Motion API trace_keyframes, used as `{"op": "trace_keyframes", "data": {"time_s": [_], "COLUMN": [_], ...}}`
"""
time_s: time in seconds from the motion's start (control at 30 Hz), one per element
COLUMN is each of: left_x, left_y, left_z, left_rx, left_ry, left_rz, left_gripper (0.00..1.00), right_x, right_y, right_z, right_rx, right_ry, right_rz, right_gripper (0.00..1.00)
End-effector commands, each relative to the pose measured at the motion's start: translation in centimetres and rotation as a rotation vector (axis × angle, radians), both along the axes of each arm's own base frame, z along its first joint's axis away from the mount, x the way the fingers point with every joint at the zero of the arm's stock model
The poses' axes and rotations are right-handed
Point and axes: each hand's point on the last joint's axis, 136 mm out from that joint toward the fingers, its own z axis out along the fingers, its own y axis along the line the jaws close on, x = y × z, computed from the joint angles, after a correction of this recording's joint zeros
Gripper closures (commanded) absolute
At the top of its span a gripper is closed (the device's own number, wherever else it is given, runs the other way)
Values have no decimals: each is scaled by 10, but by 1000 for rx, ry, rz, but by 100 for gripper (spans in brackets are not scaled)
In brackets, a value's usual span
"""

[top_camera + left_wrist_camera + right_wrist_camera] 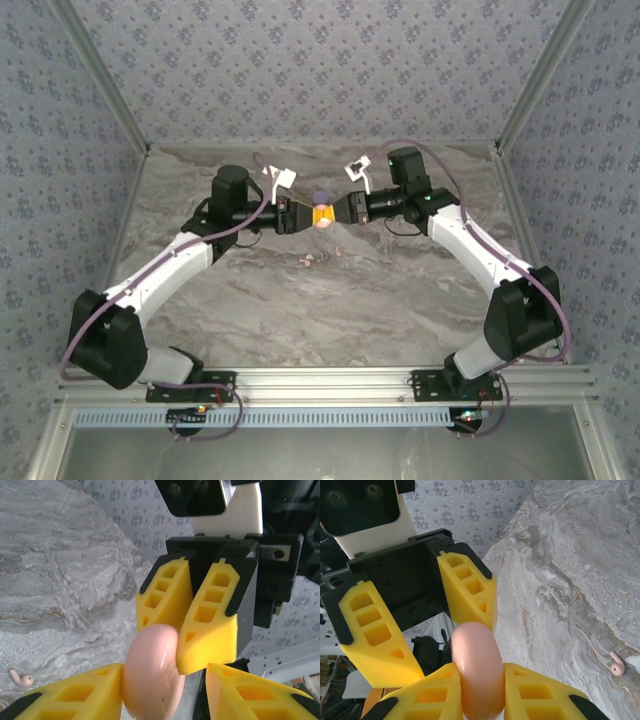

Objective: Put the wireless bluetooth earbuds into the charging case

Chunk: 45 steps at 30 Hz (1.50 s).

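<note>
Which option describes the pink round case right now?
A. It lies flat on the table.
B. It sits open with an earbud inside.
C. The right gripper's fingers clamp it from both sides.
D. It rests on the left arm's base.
C: in the right wrist view the right gripper has a yellow finger pressed against each side of the pink case, held above the marble table.
</note>
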Motion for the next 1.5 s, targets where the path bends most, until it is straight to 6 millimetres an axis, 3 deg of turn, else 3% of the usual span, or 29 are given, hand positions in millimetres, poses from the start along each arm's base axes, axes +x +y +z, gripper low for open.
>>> {"op": "trace_keyframes", "data": {"time_s": [0.0,0.37,1.1,1.23,1.33,1.47], "left_x": [-4,-3,-2,-2,0,2], "left_y": [0,-1,-14,-16,-16,-15], "left_z": [20,17,18,16,16,13], "left_rx": [-70,-112,-133,-133,-131,-112], "left_ry": [-45,-12,4,12,14,6], "left_rz": [12,17,-1,-3,8,19], "left_gripper": [55,60,68,75,87,89], "right_x": [0,-2,-7,-7,-8,-8], "right_y": [-3,-1,5,5,5,1], "right_z": [17,30,32,32,31,27], "right_rx": [36,66,75,76,68,30], "right_ry": [-26,-45,-54,-53,-53,-62], "right_rz": [-15,-10,2,3,2,-23], "right_gripper": [81,81,81,80,77,63]}}
